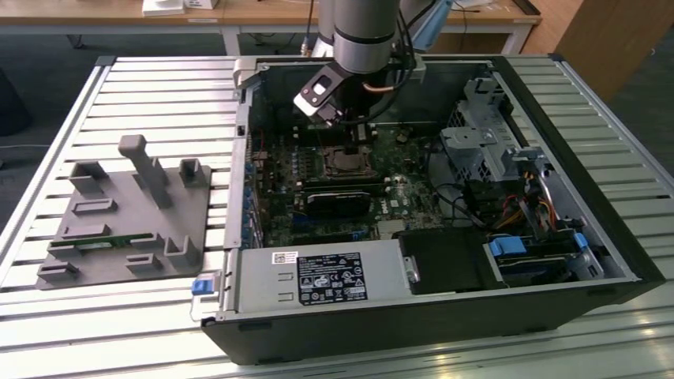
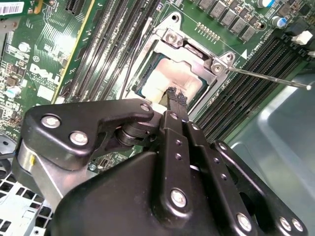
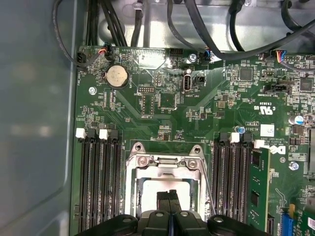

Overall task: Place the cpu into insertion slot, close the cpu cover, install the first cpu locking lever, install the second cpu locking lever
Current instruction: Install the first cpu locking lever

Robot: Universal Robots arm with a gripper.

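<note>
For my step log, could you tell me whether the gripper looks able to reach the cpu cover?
Probably yes: the shut gripper hangs close over the cpu, which the cover frames, and nothing lies between its tips and the cover's rim.

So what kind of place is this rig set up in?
Probably a robotics lab or workshop bench: an open desktop computer case sits on a slatted metal table, a grey parts fixture lies beside it, and wooden desks stand behind.
</note>
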